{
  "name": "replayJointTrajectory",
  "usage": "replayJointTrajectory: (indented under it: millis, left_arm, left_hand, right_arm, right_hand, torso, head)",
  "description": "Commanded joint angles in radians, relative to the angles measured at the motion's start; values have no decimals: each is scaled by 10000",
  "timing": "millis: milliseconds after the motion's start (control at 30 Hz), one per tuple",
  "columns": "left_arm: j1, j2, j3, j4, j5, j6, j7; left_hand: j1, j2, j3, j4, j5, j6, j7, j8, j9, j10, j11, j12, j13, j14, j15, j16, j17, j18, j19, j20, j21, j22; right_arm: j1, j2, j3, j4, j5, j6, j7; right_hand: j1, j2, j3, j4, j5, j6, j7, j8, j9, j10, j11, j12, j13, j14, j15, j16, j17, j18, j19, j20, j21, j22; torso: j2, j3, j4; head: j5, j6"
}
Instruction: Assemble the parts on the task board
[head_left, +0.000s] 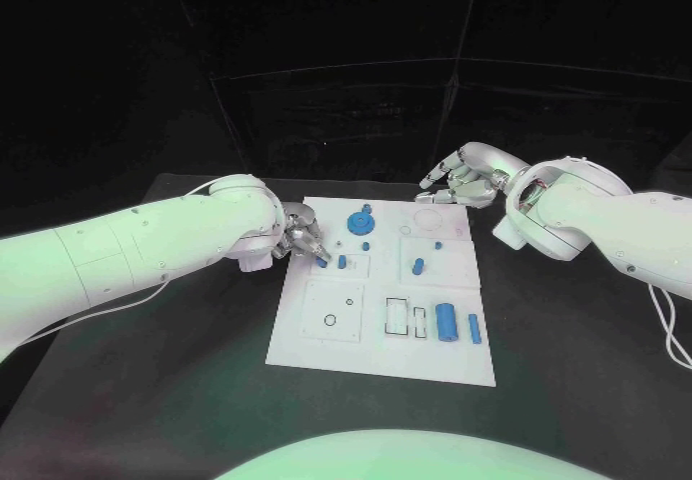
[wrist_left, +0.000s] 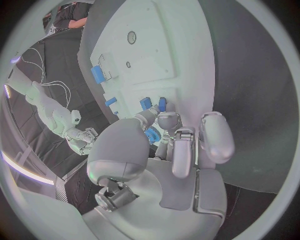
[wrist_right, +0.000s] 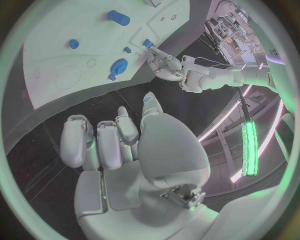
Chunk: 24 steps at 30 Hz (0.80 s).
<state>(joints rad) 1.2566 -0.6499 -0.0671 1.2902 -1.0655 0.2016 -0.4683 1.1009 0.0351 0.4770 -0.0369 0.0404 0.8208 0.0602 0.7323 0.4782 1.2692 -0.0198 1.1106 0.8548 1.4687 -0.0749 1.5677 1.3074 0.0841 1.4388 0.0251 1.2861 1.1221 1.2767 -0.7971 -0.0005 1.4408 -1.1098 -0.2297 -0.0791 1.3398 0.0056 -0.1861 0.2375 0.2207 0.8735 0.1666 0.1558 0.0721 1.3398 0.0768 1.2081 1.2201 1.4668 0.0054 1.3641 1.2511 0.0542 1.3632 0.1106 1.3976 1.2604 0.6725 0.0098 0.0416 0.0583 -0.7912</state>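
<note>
Left hand (head_left: 300, 238) sits at the far-left edge of the task board (head_left: 378, 350), fingers curled down over the small blue parts beside the upper-left square recess; in the left wrist view a blue part (wrist_left: 152, 135) shows between its fingertips (wrist_left: 164, 120), so we judge it pinched, although the contact itself is partly hidden. Right hand (head_left: 459, 185) hovers past the far edge of the board over the black desk (head_left: 577, 380), fingers loosely curled and carrying nothing that we can see. On the board we note a blue gear-like disc (head_left: 362, 220) near the far-left corner, a short blue peg (head_left: 420, 266) near the middle, and two blue bars (head_left: 449, 321) lying flat beside the empty near-right slots. We judge these parts to be small, rigid, lightweight plastic pieces: they should not deform under grip, but smooth faces and low mass make them liable to slip or flick away. We recommend taking each part across its short sides, near mid-length, with a light fingertip pinch, keeping it square to its recess. Excess force risks tilting the part and jamming it at the recess edge.
</note>
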Motion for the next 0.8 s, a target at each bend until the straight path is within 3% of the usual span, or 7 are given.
replayJointTrajectory:
  millis: [33,300,467,667,800]
  left_arm:
    - [-10,86,-15,-75,-50,261,-172]
    - [-6,208,-16,-224,-48,639,-288]
    - [-5,234,-17,-247,-48,802,-360]
    - [-4,243,-17,-311,-48,776,-401]
    - [-4,236,-17,-362,-48,622,-411]
  left_hand:
    - [-253,-72,-161,251,67,173,-81,57,3,52,-16,2,15,1021,-77,31,2634,34,46,-3,12,4]
    - [-511,-307,-552,459,68,276,-139,204,70,28,-64,2,-11,1021,-121,31,2634,47,26,-40,-43,-61]
    - [-558,-339,-687,523,68,304,-162,264,98,25,-85,7,-12,1021,-140,31,2634,48,25,-56,-52,-67]
    - [-666,-410,-916,636,68,319,-174,330,129,29,-98,22,-3,1021,-157,31,2634,42,34,-76,-40,-39]
    - [-994,-624,-1369,877,64,330,-151,384,153,30,-82,34,-4,1021,-150,31,2634,37,40,-83,-38,-27]
  right_arm:
    - [19,9,7,0,14,54,40]
    - [19,39,7,-28,14,81,29]
    - [19,49,7,-38,14,77,31]
    - [19,58,7,-55,14,51,44]
    - [19,74,7,-67,14,40,54]
  right_hand:
    - [33,91,-71,-20,33,-68,-9,30,-13,-82,9,21,-14,387,-51,-66,-19,178,-77,3,-36,-9]
    - [33,91,-71,-20,33,-68,-9,30,-13,-82,9,21,-14,387,-51,-66,-19,178,-77,3,-36,-9]
    - [33,91,-71,-20,33,-68,-9,30,-13,-82,9,21,-14,387,-51,-66,-19,178,-77,3,-36,-9]
    - [34,91,-80,-17,34,-69,-8,32,-13,-93,9,7,-29,384,-51,-76,-32,185,-96,3,-52,-36]
    - [33,90,-83,-16,33,-70,-8,32,-13,-95,9,3,-33,382,-51,-83,-43,187,-102,3,-58,-45]
  torso:
    - [4,6,-7]
    - [4,9,-23]
    - [-8,6,-9]
    - [-3,-3,11]
    - [-3,0,14]
  head:
    - [1,-6]
    - [-20,-34]
    - [-50,-44]
    - [-71,-38]
    - [-60,-35]
